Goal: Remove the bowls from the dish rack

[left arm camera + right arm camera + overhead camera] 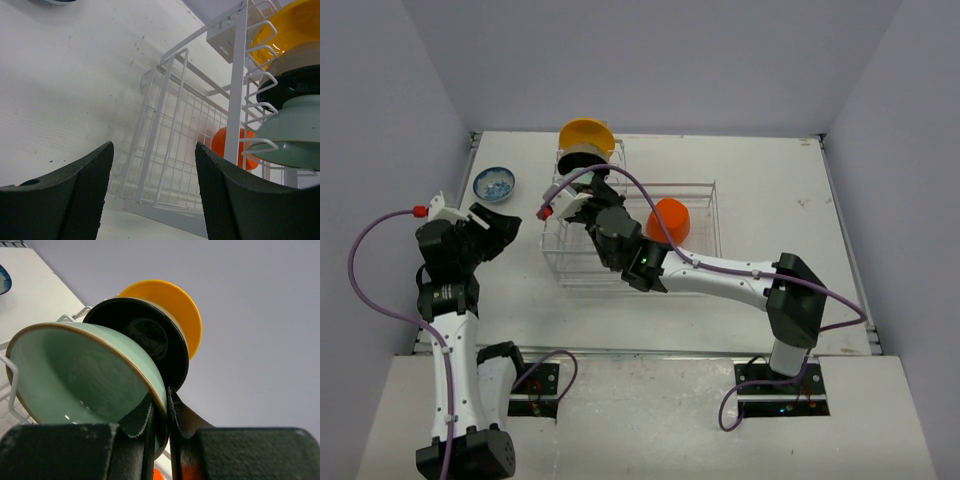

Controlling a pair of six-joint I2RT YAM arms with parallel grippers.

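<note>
One glossy mint bowl [85,375], brown-rimmed, sits clamped in the right pincer [161,404]; left pincer [154,147] gapes apart.

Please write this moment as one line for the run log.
right gripper: shut on mint bowl rim, in dish rack | left gripper: open, beside rack | blue-and-white bowl: on table

Toward the desk's [790,190] far edge we see the dish rack [705,195], a yellow bowl [586,133] at its far end, an orange-red bowl [670,218] in its basket, and a blue-and-white bowl [493,183] near the far left corner.
</note>
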